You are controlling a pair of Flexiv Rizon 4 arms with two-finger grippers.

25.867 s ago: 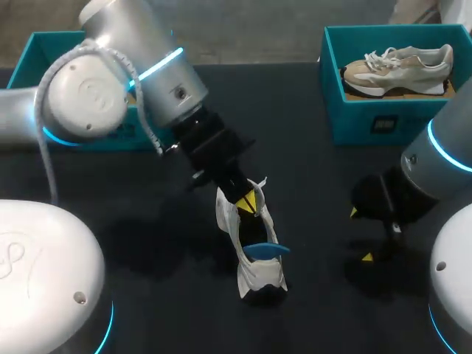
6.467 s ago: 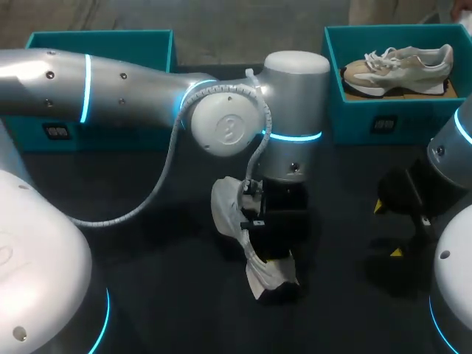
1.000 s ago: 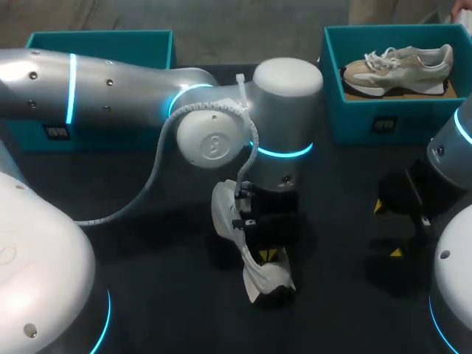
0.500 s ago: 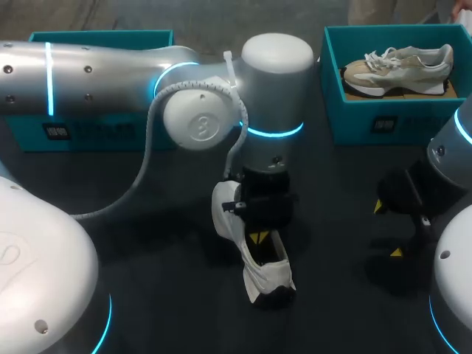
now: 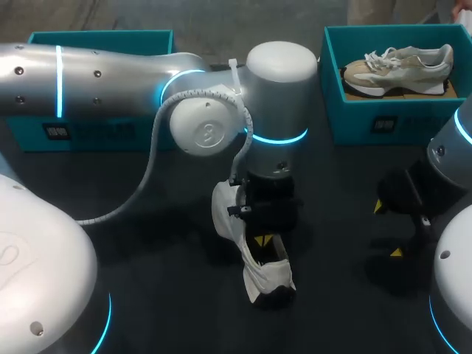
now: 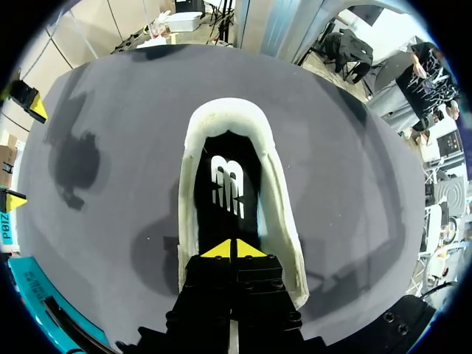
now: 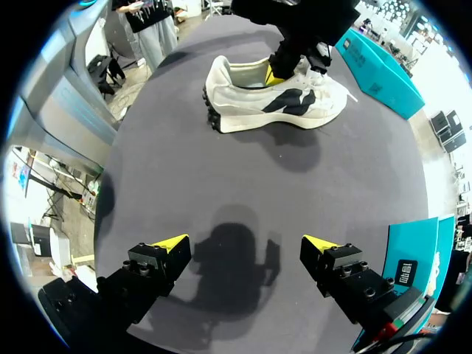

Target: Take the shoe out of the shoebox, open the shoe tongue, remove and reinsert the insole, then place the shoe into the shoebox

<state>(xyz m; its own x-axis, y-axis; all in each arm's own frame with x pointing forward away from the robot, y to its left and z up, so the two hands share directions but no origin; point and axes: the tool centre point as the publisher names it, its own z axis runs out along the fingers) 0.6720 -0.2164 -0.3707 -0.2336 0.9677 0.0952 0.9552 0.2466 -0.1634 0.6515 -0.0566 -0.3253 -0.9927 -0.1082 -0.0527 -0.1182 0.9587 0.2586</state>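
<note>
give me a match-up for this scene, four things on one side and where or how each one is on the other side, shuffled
Things:
1. white shoe
2. beige shoe
3. left hand
4. right hand

Place or state:
A. open, above bare table
B. inside the teal shoebox
C. shut, tips down in the white shoe's opening
D. standing on its sole on the table, outside any box

Pairs: 1-D, 2-B, 3-C, 4-A

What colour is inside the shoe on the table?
Black insole with a white mark; left wrist view shows it best.
</note>
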